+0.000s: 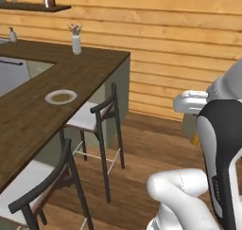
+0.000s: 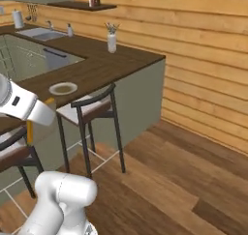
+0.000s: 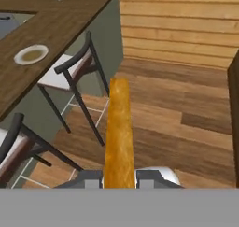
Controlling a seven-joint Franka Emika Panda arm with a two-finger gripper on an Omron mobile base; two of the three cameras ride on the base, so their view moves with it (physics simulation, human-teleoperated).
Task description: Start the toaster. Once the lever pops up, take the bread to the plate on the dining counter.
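My gripper (image 3: 119, 183) is shut on the bread (image 3: 119, 128), a golden-tan slice seen edge-on that rises up the middle of the hand view. A sliver of the bread (image 2: 30, 131) hangs below my hand at the left of the right base view. It is held in the air above the wooden floor, to the right of the dining counter (image 3: 60, 20). The off-white plate (image 1: 61, 97) (image 2: 63, 88) (image 3: 31, 54) lies on that dark-brown counter (image 1: 28, 120) (image 2: 106, 65), near its stool-side edge. The toaster is out of view.
Two black-framed stools with white seats (image 1: 90, 116) (image 2: 85, 109) (image 3: 65, 74) stand along the counter's edge between me and the plate. A white vase (image 1: 76, 43) (image 2: 112, 41) stands near the counter's far end. A sink (image 2: 41, 33) lies beyond. Wood floor lies to the right.
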